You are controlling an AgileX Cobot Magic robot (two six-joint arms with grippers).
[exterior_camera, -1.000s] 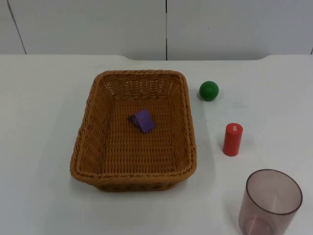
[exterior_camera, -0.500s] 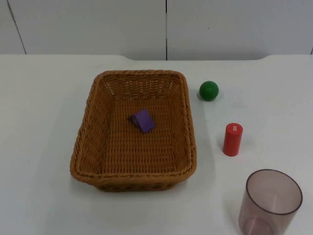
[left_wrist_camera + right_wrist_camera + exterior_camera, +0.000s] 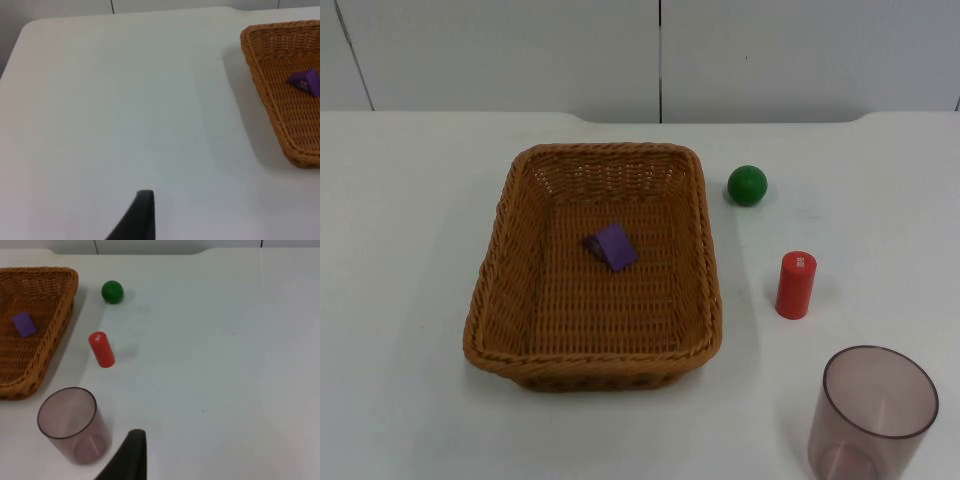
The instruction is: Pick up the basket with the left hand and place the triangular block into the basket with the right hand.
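A brown woven basket stands on the white table, left of the middle in the top view. A purple triangular block lies on the basket's floor, near its centre. My left gripper hangs over bare table well to the left of the basket, touching nothing; the block shows inside the basket from there. My right gripper hangs over the table to the right of the basket and holds nothing; the block rests in the basket.
To the right of the basket are a green ball, a red cylinder standing upright, and a translucent cup near the front edge. The grey partition wall closes the table at the back.
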